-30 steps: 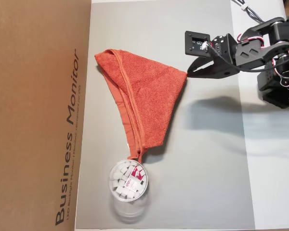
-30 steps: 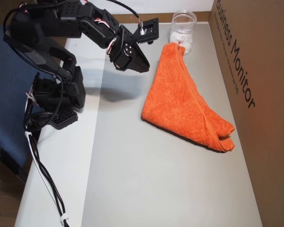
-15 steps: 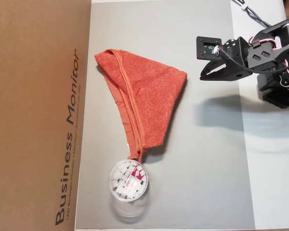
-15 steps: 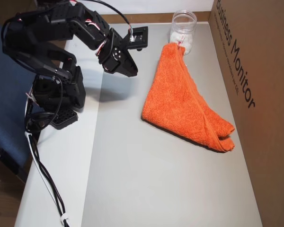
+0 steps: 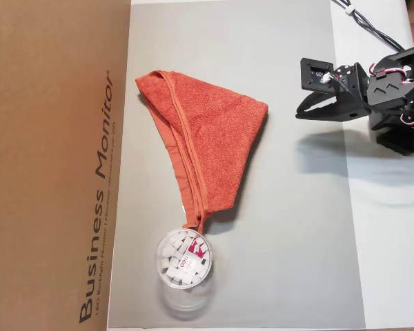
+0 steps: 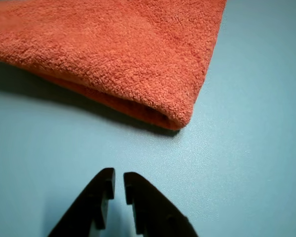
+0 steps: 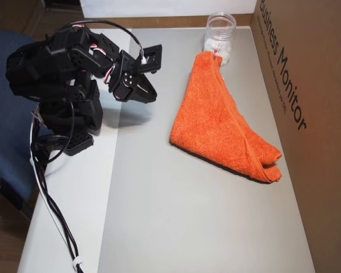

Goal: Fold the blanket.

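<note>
The blanket (image 5: 210, 141) is lying folded into a rough triangle on the grey mat (image 5: 297, 241), its hemmed bands running along the edge that faces the cardboard box (image 5: 55, 165) printed "Business Monitor". In an overhead view, 1 narrow corner of the towel is reaching the clear plastic jar (image 5: 184, 260) of small white pieces and touching its rim. The gripper (image 6: 119, 185) is hovering just off the blanket's rounded folded corner, apart from the cloth and holding nothing; in the wrist view its 2 dark fingertips (image 6: 104, 185) are sitting nearly together with only a thin slit between them. The black arm (image 7: 62, 85) is standing beside the mat on the white table (image 7: 74, 187), cables (image 7: 54, 210) trailing from it.
</note>
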You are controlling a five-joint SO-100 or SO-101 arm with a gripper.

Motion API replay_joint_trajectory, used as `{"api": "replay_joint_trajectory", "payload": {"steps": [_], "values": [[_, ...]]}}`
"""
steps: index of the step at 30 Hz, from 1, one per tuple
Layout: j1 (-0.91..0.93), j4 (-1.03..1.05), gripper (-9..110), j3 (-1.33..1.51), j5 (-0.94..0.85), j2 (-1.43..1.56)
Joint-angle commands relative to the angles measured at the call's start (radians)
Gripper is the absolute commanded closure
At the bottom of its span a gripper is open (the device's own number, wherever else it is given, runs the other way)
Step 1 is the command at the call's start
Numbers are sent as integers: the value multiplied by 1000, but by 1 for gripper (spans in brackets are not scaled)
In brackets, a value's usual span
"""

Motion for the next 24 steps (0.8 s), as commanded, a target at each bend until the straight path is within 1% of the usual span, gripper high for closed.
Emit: {"api": "replay_joint_trajectory", "payload": {"steps": [1,13,21,24], "values": [[3,5,102,32,-3,51],[-3,5,102,143,5,129],[6,5,102,256,5,250],[5,32,102,256,5,252]]}}
